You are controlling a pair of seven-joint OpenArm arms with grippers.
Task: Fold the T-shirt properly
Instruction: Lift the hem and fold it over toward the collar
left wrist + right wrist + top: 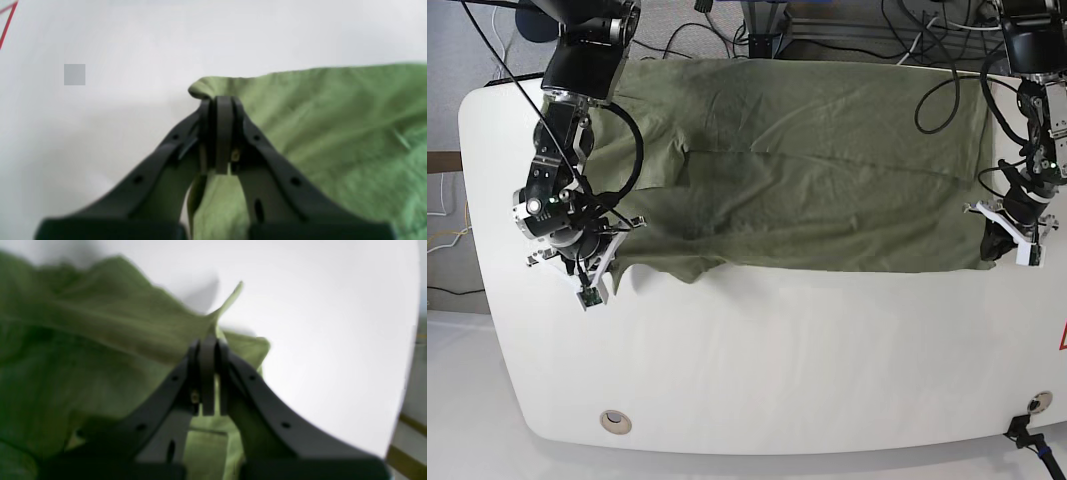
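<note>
White table [757, 380] under T-shirt [807, 170], its near edge held up between both arms. Left gripper [224, 100] clenched on one near corner, right gripper [207, 340] clenched on other. Cloth looks soft, limp, light, likely droops; edge corners best hold.

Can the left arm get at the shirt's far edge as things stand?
Probably not right now: the left hand is shut on the shirt at its near corner, and the far edge lies across the whole cloth; it would have to let go first.

A robotics lab: white table [757, 350], trailing cables [857, 25], mounted arms.
</note>
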